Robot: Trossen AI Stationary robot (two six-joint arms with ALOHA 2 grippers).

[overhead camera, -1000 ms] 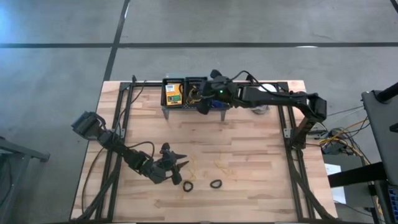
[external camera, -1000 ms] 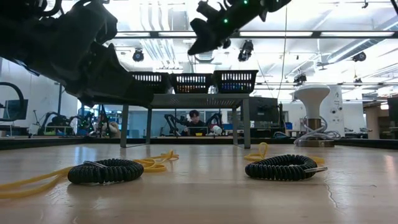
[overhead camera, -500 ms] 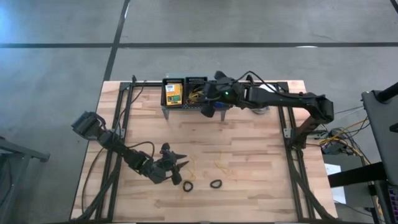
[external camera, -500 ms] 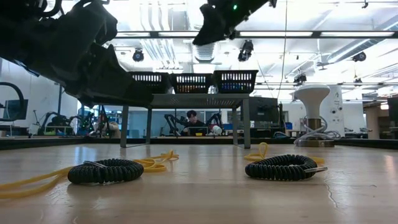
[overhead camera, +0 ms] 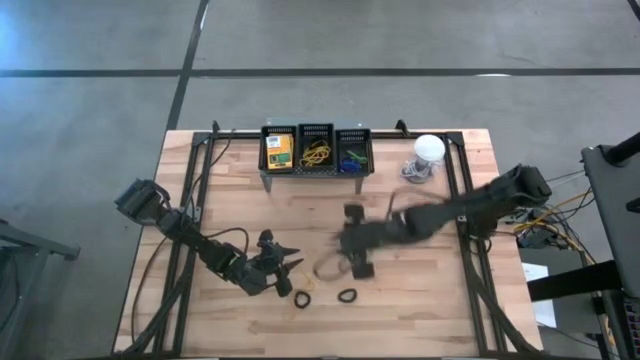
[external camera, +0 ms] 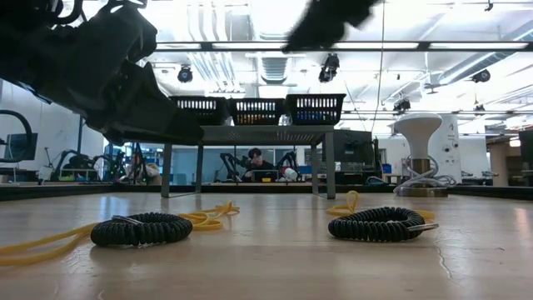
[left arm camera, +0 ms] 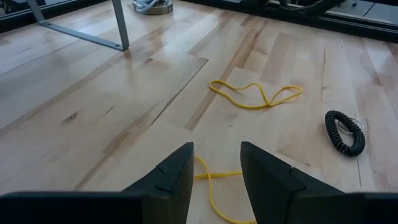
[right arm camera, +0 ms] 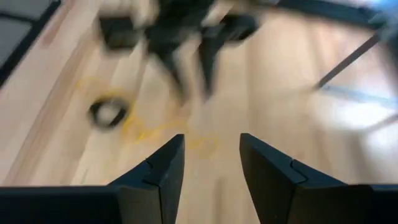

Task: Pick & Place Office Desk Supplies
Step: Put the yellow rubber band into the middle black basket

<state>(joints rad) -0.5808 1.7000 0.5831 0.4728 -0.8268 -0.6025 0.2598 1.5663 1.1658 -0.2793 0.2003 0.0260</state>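
Note:
My left gripper [overhead camera: 289,272] hovers open low over the table's near left part, with a yellow rubber band [left arm camera: 210,182] lying under its fingers. A second yellow band [left arm camera: 256,95] and a black coil [left arm camera: 345,131] lie beyond it. Two black coils [overhead camera: 302,299] [overhead camera: 347,295] rest flat near the front edge. My right gripper [overhead camera: 358,256], blurred by motion, is open over the table's middle and holds nothing. The grey shelf [overhead camera: 316,170] at the far edge carries three bins holding a crayon box [overhead camera: 279,150], yellow bands [overhead camera: 316,152] and green items [overhead camera: 350,157].
A white bulb-like object [overhead camera: 428,150] stands at the far right of the table. Black frame rails [overhead camera: 195,200] [overhead camera: 462,200] run along both sides. Bare wood lies between the shelf and the coils. In the low view, people sit in the room beyond the shelf [external camera: 260,158].
My right gripper has left the shelf's middle bin and swung fast toward the table's near edge and down, now over the table's middle near the coils. The yellow bands in the middle bin are uncovered. The left arm has kept still.

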